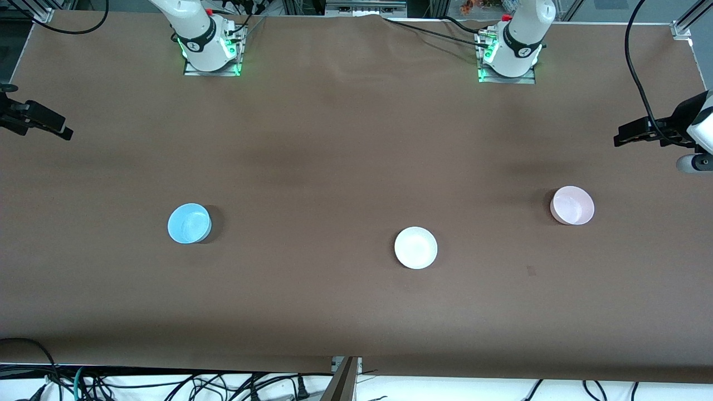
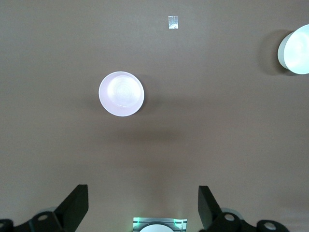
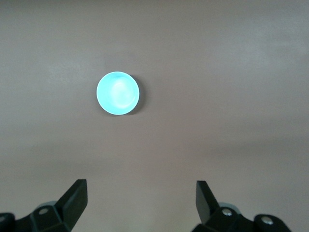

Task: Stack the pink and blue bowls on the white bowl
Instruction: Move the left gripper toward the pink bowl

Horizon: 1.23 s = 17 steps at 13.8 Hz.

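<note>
Front view: three bowls are sitting apart on the brown table (image 1: 345, 167), none stacked. The blue bowl (image 1: 189, 223) is resting toward the right arm's end of the table. The white bowl (image 1: 415, 248) is lying near the middle, nearest of the three to the front camera. The pink bowl (image 1: 572, 205) is sitting toward the left arm's end, a little farther from the camera than the white bowl. All three are standing upright with their mouths up. The left gripper (image 1: 619, 138) is hanging in the air at the left arm's end of the table, and the right gripper (image 1: 66, 132) is hanging at the right arm's end; both arms are waiting, holding nothing.

Left wrist view: the left gripper (image 2: 143, 205) is hovering high over the table with its two dark fingers (image 2: 75, 205) spread wide and nothing between them. The pink bowl (image 2: 121, 94) is lying on the cloth below it, looking very pale here. The white bowl (image 2: 294, 50) is showing partly at the picture's edge, well apart from the pink one. A small pale patch (image 2: 173, 22) is lying on the cloth.

Right wrist view: the right gripper (image 3: 141, 203) is hovering high with its fingers (image 3: 75, 203) spread wide and empty. The blue bowl (image 3: 118, 93) is sitting alone on the table below, untouched.
</note>
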Available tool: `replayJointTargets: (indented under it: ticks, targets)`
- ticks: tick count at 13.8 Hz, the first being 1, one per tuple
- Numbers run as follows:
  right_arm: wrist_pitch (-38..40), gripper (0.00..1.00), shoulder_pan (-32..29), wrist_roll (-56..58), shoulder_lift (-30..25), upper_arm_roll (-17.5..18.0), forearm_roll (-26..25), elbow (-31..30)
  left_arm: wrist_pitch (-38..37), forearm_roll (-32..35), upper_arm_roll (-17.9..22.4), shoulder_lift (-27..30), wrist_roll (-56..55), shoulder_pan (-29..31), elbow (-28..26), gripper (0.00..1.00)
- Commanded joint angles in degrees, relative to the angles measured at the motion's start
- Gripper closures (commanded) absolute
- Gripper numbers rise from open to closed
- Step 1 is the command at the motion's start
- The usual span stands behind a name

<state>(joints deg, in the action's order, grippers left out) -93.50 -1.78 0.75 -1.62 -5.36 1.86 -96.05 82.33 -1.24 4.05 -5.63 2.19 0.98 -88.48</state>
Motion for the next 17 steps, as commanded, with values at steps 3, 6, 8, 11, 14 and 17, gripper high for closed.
replayJointTargets:
  ticks: [3,6,8,11,14,17]
  targets:
    - [0.4,0.01,0.5,0.4,1.3,-0.4,-0.5,2.4,-0.6,1.2,0.3,-0.3,0.6,0.7,0.7,0.00]
    - [0.3,0.01,0.2,0.4,2.1,-0.7,-0.5,2.9,0.6,1.2,3.1,-1.5,1.1,1.6,-1.2,0.00]
    - [0.3,0.01,0.2,0.0,2.2,-0.7,-0.4,3.0,2.9,0.5,5.7,-1.7,5.0,2.9,-3.5,0.00]
    - [0.1,0.01,0.3,-0.3,2.2,-0.6,-0.4,3.0,13.9,0.2,5.8,-2.3,12.3,6.2,-10.7,0.00]
    - [0.1,0.01,0.3,-0.5,2.3,-0.6,-0.5,3.0,25.0,-3.6,5.9,-3.9,13.1,8.9,-18.5,0.00]
    - [0.2,0.01,0.4,-0.5,2.2,-0.5,-0.5,3.0,34.8,-8.3,6.3,-8.4,19.3,10.9,-22.3,0.00]
